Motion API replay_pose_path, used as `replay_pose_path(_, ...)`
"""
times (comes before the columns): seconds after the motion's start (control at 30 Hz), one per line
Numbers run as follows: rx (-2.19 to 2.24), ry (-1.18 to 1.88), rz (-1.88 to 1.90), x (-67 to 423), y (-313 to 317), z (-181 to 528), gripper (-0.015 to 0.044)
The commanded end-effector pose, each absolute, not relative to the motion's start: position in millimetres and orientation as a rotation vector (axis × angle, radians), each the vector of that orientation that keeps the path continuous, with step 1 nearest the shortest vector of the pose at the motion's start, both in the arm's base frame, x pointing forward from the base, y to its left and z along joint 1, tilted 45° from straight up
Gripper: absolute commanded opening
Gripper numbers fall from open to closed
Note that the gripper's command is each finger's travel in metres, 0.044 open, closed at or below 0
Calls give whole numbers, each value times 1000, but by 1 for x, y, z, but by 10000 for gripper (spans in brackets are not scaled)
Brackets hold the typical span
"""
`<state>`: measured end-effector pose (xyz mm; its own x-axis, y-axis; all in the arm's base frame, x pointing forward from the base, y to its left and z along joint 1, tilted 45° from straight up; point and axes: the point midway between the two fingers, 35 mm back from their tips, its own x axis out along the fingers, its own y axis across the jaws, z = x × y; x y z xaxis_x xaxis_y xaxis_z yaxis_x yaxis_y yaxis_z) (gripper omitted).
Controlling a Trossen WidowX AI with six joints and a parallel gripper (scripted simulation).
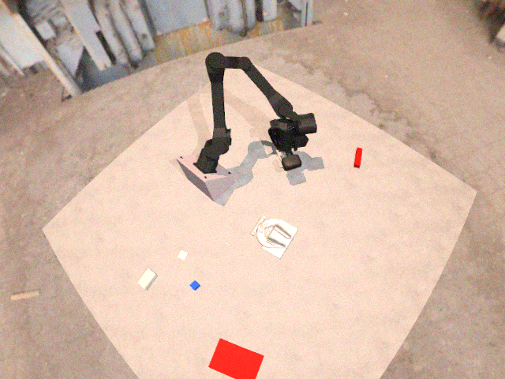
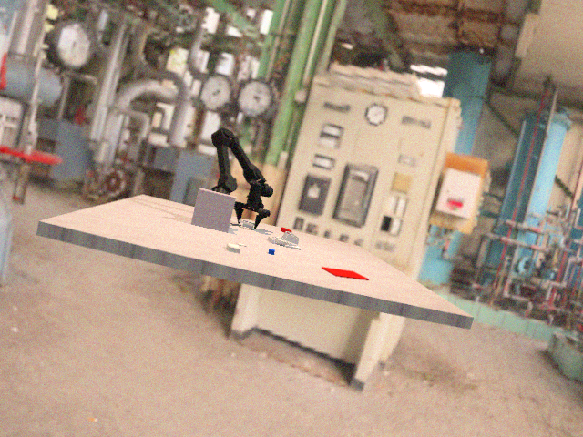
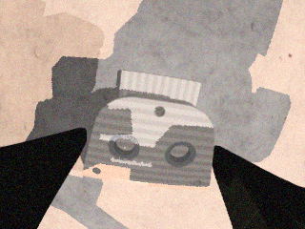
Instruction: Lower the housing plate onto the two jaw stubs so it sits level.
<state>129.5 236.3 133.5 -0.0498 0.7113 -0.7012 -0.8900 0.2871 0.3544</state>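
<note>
- The base (image 1: 278, 251) (image 2: 278, 242) lies on the bench (image 1: 346, 260) (image 2: 155, 226), well apart from the plate, and carries the two jaws.
- The plate (image 1: 280, 159) (image 2: 246, 224) (image 3: 148, 126) lies on the bench below the hand (image 1: 279, 155) (image 2: 248, 224) (image 3: 151, 144), between its fingertips; contact cannot be told.
- The hand is wide open and has hold of nothing.
- In the wrist view, the plate's long axis runs roughly from fingertip to fingertip, its rounded edge towards the top.
</note>
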Motion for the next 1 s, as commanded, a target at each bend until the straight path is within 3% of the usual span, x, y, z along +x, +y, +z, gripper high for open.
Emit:
replay_pose_path(0.0,-234,954,1313,130,236,133,440)
replay_pose_path(0.13,-234,954,1313,130,236,133,440)
replay_pose_path(0.57,-237,951,1319,130,236,133,353)
replay_pose_path(0.97,-237,951,1319,130,236,134,351)
